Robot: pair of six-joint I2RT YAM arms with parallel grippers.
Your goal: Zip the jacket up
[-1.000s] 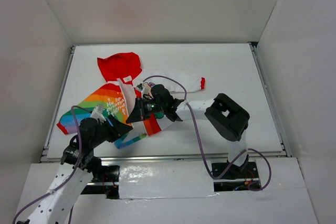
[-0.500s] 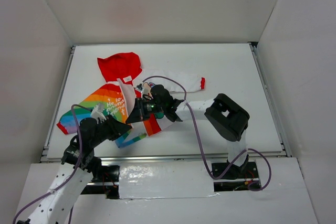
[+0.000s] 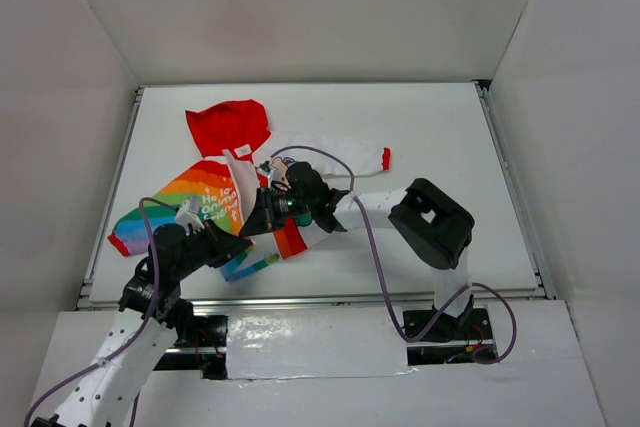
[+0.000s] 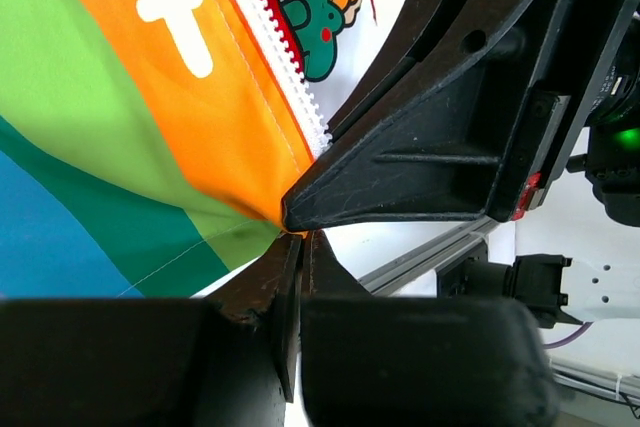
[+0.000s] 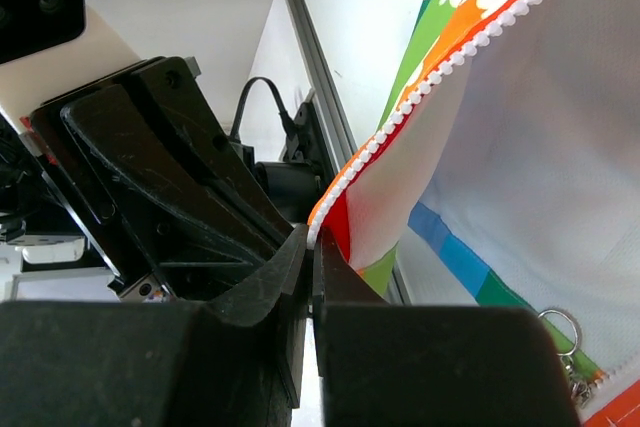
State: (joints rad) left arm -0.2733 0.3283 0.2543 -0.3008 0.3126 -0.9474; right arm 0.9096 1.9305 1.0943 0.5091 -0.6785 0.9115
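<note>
A: Free room?
B: Table (image 3: 440, 137) far side and right of jacket (image 3: 215, 197).
A: Blockers?
B: Left gripper (image 4: 297, 239), right gripper (image 5: 312, 247) tip-to-tip at jacket's near hem; right arm (image 3: 430, 222) crosses mid-table; walls (image 3: 300, 17) all round.

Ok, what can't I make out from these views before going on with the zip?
Zipper slider: top view, left tool and right tool cover the jacket's middle; only the right wrist view shows it.
How much cloth each tool holds: wrist views, hidden by the tools themselves.
</note>
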